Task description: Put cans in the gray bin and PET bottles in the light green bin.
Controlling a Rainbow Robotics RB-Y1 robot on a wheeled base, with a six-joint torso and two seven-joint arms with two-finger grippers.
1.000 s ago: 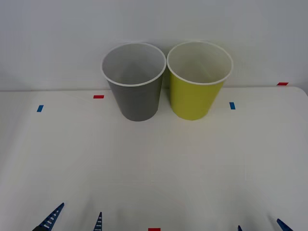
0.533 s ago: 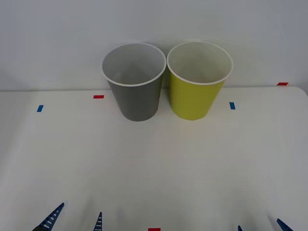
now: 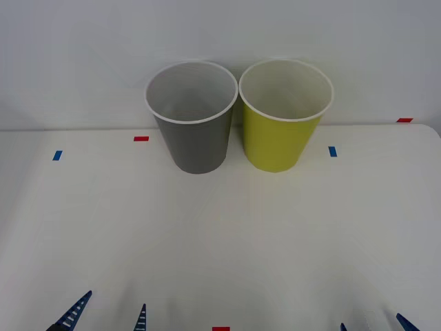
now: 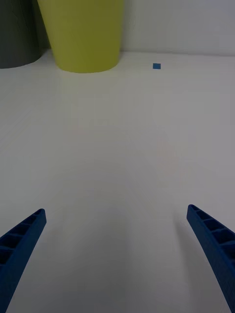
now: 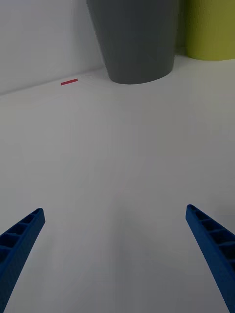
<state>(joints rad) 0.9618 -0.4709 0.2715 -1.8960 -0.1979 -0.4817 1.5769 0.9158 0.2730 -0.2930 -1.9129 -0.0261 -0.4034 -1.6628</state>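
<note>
Nothing moved since earlier frame; both grippers parked low, jaws spread, empty.
Gray bin [image 3: 193, 117] and light green bin [image 3: 284, 114] upright, touching, at surface [image 3: 220, 241] far edge; left gripper [image 3: 103, 316], right gripper [image 3: 375, 324] near edge; tape marks [image 3: 141, 138] around.

- Gray bin [image 3: 193, 117] stands upright at the table's far edge, white inside.
- Light green bin [image 3: 284, 116] upright just beside it, on its right.
</note>
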